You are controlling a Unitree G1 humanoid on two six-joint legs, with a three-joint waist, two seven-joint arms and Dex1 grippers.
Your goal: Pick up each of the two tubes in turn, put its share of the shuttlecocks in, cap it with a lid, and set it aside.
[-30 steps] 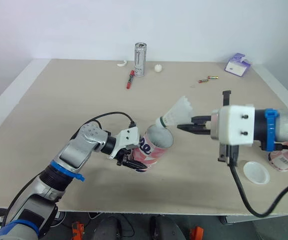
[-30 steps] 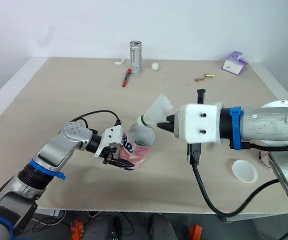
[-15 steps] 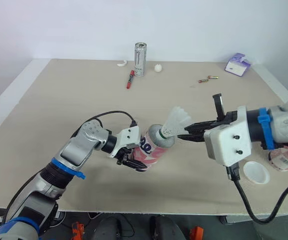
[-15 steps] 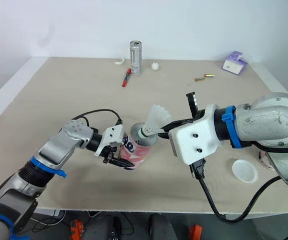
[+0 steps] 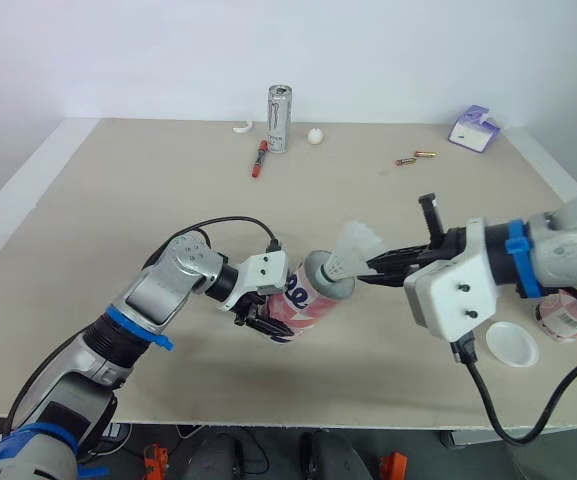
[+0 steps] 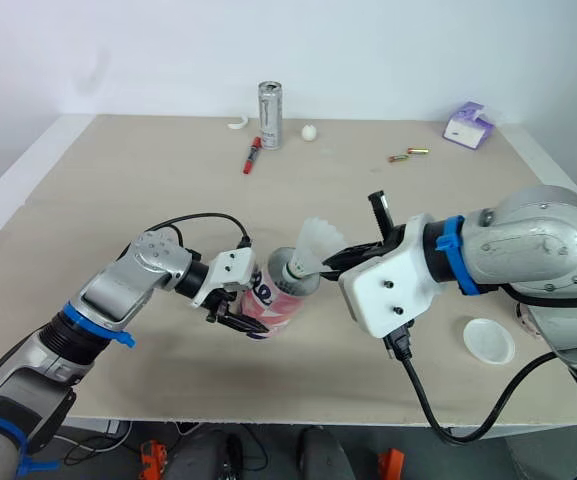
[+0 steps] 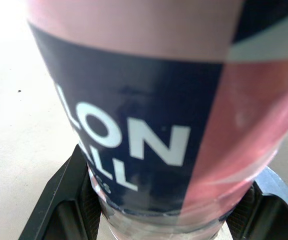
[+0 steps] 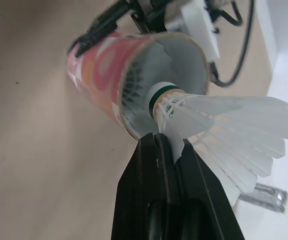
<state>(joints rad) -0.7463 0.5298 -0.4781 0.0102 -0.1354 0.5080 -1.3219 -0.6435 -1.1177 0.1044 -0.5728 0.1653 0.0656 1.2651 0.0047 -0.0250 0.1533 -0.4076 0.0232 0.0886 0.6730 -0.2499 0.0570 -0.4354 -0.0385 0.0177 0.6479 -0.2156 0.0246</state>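
Your tabletop [image 5: 118, 210] carries everything, and the pink-and-navy tube [image 5: 313, 298] marks its front middle. Your left tool [image 5: 266, 324] is clamped on the tube's closed end and holds it tilted, with the open mouth turned towards your right arm. Your right tool [image 8: 169, 147] sits just beside that mouth, its two black fingers pinched together on the feather skirt of a white shuttlecock [image 5: 353, 248]. The cork end with its green band is at the tube's rim and the feathers are outside. A second tube [image 5: 566, 322] sits well to the right of the tube, partly hidden by your right arm. A white lid [image 5: 513, 345] lies flat between them, beside that second tube
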